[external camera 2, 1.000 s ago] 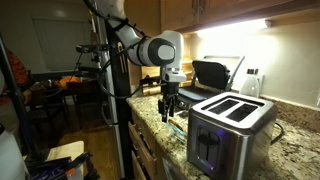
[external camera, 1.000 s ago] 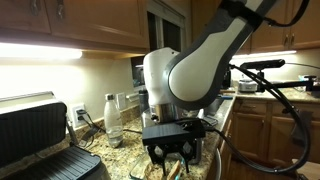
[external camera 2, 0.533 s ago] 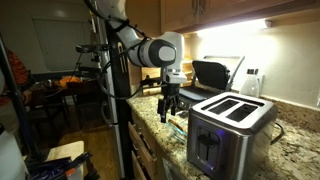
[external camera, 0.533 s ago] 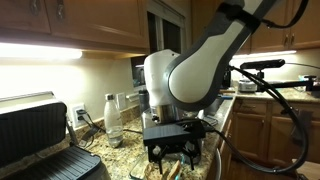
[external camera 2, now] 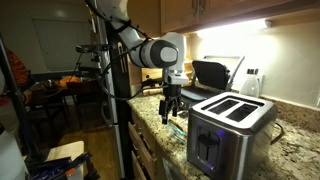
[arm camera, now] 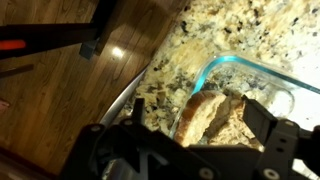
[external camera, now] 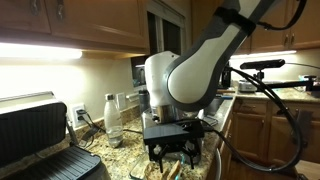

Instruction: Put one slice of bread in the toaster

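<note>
The hand (arm camera: 200,128) hangs low over a glass dish (arm camera: 252,68) on the countertop (arm camera: 230,30), its fingers spread wide and gripping nothing. The bread (arm camera: 205,108) sits in the dish between them, seemingly propped on edge. The toaster (external camera 2: 230,122) stands near the dish, slots up. To grasp well, I'd lower until the pads flank the slice's flat faces, clear of the rim, then close gently — bread crushes easily. Lift straight up before swinging toward a slot.
</note>
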Controlling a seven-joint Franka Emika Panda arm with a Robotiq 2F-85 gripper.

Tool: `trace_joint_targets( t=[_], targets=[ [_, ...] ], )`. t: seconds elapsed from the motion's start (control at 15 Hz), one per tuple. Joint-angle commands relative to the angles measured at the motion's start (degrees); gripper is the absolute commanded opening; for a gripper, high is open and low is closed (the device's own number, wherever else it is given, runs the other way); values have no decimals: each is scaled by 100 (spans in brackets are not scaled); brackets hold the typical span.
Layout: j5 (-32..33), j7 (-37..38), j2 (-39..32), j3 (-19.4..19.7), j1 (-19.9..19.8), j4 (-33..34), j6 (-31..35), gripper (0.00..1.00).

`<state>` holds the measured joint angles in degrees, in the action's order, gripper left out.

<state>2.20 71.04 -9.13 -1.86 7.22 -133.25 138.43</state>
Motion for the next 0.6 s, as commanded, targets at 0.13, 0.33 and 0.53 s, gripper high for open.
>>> trace_joint_targets(
  t=[0.13,0.33,0.53],
  targets=[
    [8,-24,-124,48,-16,136,-19,60],
    [7,-23,-144,56,-11,164,-21,41],
    [3,-25,-184,58,-4,195,-17,20]
  ],
)
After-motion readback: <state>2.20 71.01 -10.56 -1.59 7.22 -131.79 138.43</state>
